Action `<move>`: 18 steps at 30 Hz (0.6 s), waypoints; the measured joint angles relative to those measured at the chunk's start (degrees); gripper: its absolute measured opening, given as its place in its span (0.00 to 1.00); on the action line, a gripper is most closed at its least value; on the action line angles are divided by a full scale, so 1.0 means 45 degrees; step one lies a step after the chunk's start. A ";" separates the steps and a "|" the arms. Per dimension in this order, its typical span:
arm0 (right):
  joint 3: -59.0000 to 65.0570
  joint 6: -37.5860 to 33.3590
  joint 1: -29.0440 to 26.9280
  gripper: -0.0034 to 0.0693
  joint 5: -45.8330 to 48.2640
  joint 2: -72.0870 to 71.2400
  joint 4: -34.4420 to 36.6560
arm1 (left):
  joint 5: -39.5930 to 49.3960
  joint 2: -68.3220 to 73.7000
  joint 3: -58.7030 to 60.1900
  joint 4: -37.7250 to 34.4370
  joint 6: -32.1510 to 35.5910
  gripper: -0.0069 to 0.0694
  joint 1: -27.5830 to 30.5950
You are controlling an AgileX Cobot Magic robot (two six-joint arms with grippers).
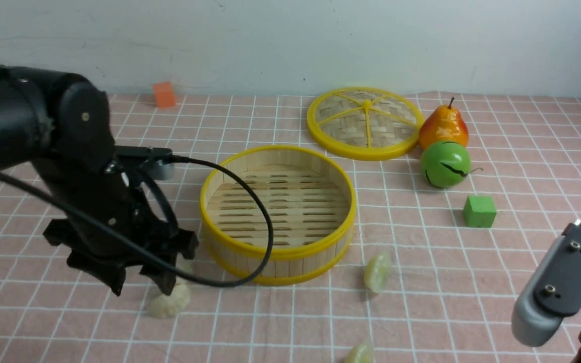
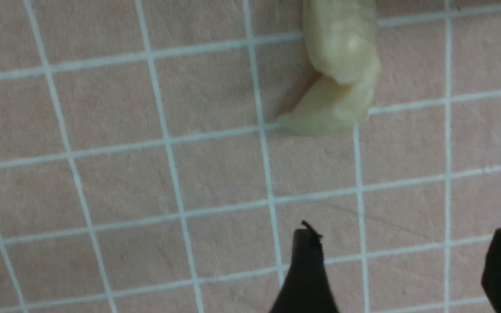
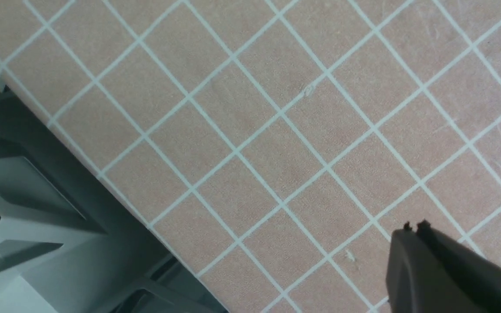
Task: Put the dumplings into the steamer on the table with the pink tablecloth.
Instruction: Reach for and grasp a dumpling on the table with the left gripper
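Left of the bamboo steamer (image 1: 278, 262), the left jaws (image 1: 141, 290) are spread apart, just beside two crescent dumplings (image 1: 169, 301) (the pair touching each other) and gripping neither.

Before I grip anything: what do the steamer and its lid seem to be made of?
The steamer looks like pale matt bamboo or wood, with upright slats and a slotted floor; its smooth yellow rims could be plastic or painted wood. The lid seems woven from flat bamboo strips, judging by the crisscross pattern, under a similar yellow frame.
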 joint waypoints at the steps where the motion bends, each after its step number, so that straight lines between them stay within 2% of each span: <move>1: 0.0000 0.0004 0.0000 0.04 0.0005 0.0000 -0.0016 | -0.0095 0.0445 -0.0276 0.0049 0.0000 0.79 0.0000; 4: 0.0000 0.0037 0.0000 0.04 0.0057 0.0000 -0.0026 | -0.0568 0.1690 -0.1017 0.0123 0.0000 0.83 0.0000; 12: 0.0000 0.0040 0.0000 0.05 0.0402 0.0000 -0.0026 | -0.1667 0.3576 -0.1847 0.0395 -0.0011 0.83 0.0000; 15: 0.0000 0.0040 0.0000 0.05 0.0402 0.0000 -0.0026 | -0.1903 0.4030 -0.1874 0.0410 -0.0064 0.81 0.0000; 18: 0.0000 0.0051 0.0000 0.05 0.0390 0.0000 -0.0026 | -0.1914 0.4244 -0.1874 0.0463 -0.0189 0.72 0.0000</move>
